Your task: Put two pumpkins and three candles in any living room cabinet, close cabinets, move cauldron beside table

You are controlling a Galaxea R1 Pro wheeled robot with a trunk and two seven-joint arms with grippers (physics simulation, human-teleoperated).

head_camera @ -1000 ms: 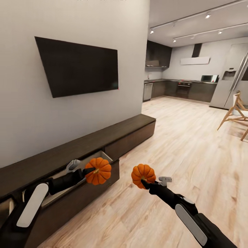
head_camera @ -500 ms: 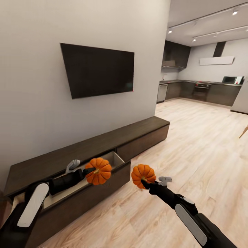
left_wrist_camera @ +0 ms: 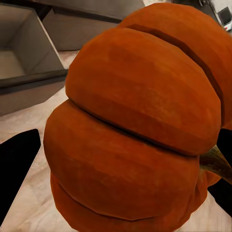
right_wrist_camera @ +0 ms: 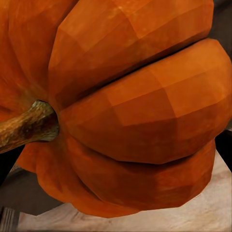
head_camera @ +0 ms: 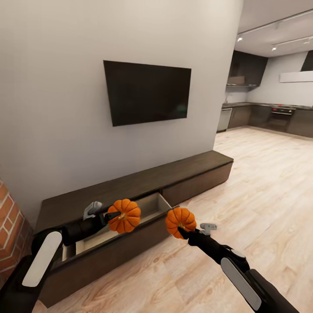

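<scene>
Two small orange pumpkins are held in the air in front of the long dark-brown cabinet (head_camera: 130, 184). My left gripper (head_camera: 114, 215) is shut on one pumpkin (head_camera: 124, 215), which hangs over the open drawer (head_camera: 148, 208) with its pale interior. In the left wrist view that pumpkin (left_wrist_camera: 135, 121) looms close between the black fingers (left_wrist_camera: 14, 164). My right gripper (head_camera: 182, 228) is shut on the other pumpkin (head_camera: 180, 221), held over the wooden floor just right of the drawer's corner; the same pumpkin (right_wrist_camera: 125, 106) shows up close in the right wrist view. Candles, cauldron and table are out of view.
A black TV (head_camera: 148, 92) hangs on the white wall above the cabinet. A brick wall edge (head_camera: 11, 234) stands at the left. Light wood floor (head_camera: 261, 200) runs right toward the dark kitchen units (head_camera: 269, 117).
The camera has turned left, so cabinet, TV and kitchen slid to the right in the picture and the brick edge came into view. Both arms hold their pumpkins in the same pose.
</scene>
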